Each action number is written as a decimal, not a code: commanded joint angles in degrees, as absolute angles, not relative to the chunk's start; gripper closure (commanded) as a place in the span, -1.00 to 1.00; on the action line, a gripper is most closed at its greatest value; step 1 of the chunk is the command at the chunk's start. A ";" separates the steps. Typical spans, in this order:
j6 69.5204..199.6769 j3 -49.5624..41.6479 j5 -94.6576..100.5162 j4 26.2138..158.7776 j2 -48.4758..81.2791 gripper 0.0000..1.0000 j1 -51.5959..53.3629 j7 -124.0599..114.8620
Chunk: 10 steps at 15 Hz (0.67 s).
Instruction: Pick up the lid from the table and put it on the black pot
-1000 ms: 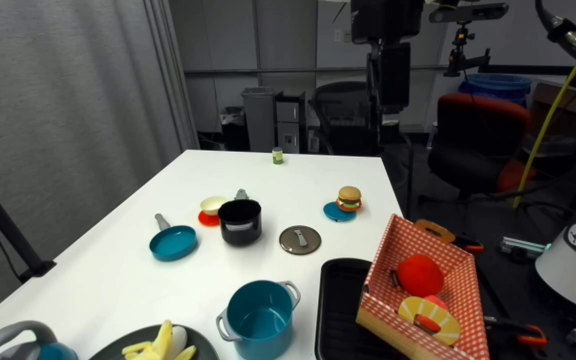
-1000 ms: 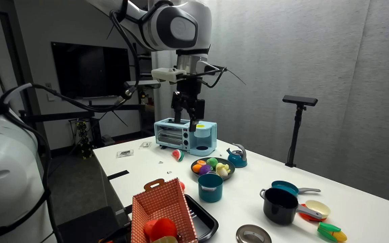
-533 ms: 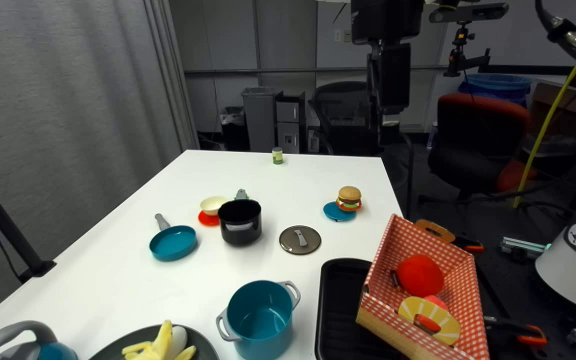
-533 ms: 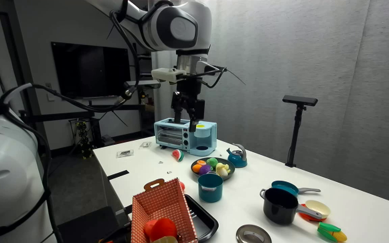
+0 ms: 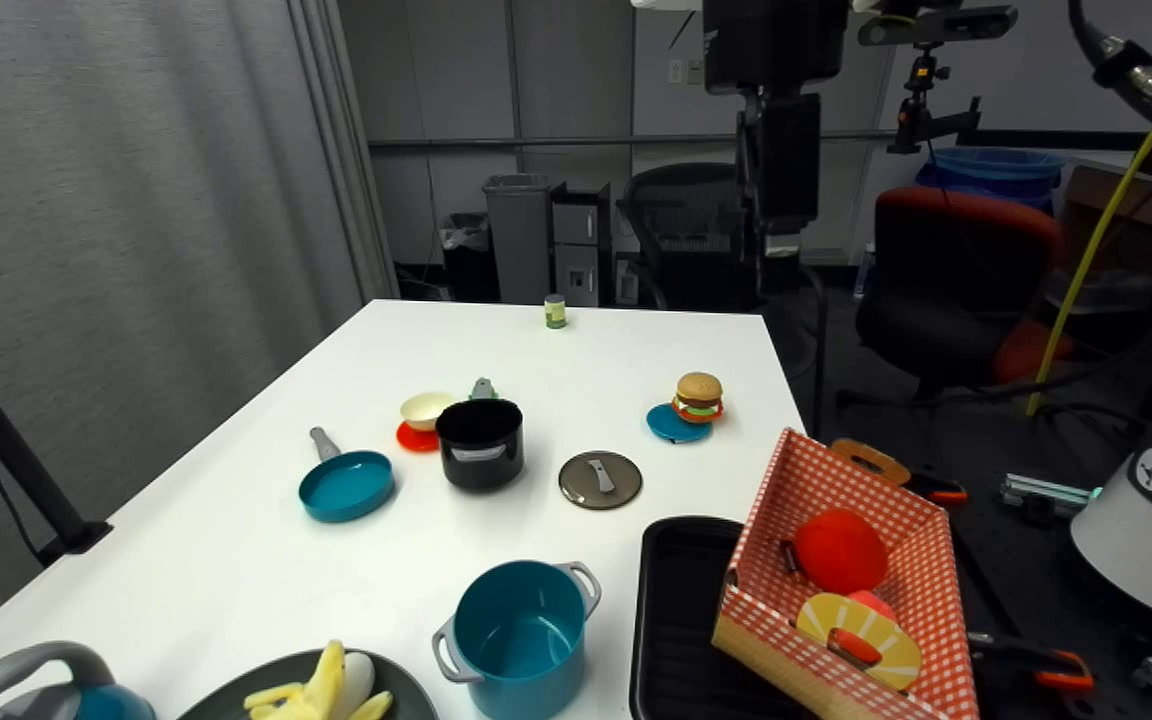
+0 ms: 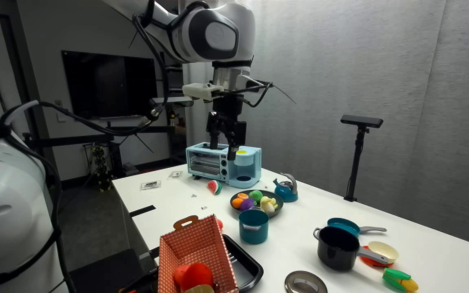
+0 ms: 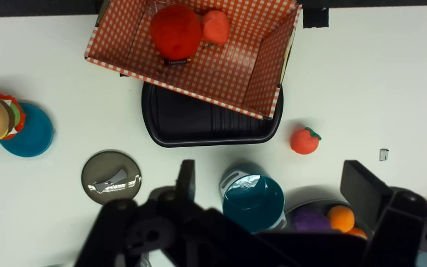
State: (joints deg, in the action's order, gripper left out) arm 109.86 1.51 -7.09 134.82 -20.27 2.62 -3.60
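Jaws of the gripper were held apart, well above the table. In an exterior view, the lid was seen lying flat on the table, right of the black pot, with the teal pot placed nearer.

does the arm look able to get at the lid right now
Probably yes: the lid lies uncovered on the white table, clear of the black tray, and the open gripper holds nothing. It would likely need to shift sideways and descend first.
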 commanded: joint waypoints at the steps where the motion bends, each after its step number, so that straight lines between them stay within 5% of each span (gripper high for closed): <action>1: 110.06 2.57 -5.89 134.81 -20.55 -1.00 1.75 -7.34; 10: 119.66 1.49 0.00 134.54 -14.55 -1.00 -1.91 -12.61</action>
